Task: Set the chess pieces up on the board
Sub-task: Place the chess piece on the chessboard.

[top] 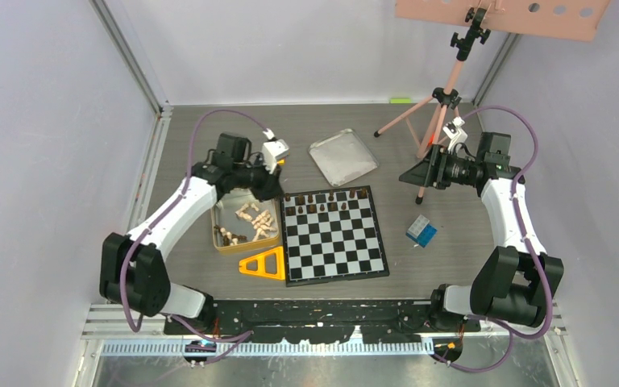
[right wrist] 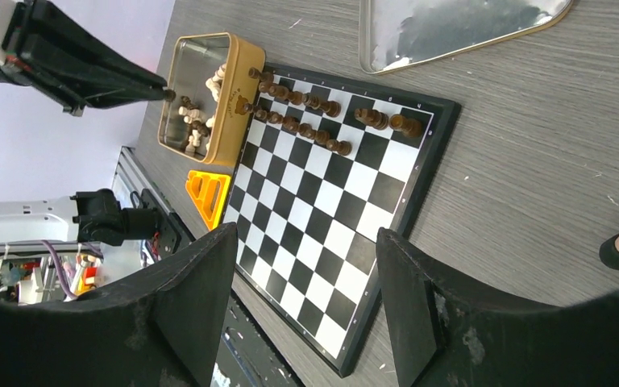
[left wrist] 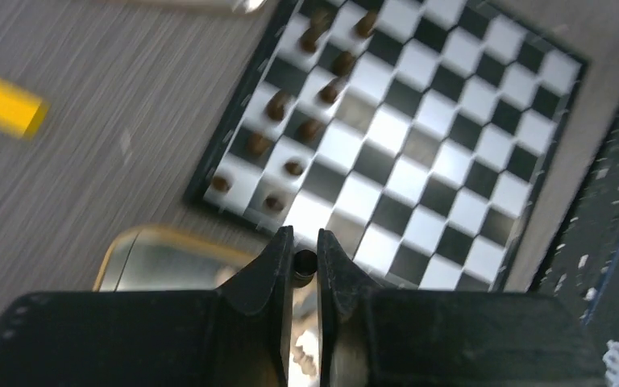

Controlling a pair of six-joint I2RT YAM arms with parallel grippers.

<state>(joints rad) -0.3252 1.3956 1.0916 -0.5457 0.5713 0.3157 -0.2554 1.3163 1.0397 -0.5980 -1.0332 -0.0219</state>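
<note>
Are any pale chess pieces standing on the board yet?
No: only dark brown pieces stand on the board, in rows along one edge, while the pale pieces lie in the gold tin.

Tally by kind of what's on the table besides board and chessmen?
gold tin: 1
silver lid: 1
yellow triangle: 1
yellow block: 1
blue cube: 1
tripod: 1
small green thing, far edge: 1
Total: 7
</note>
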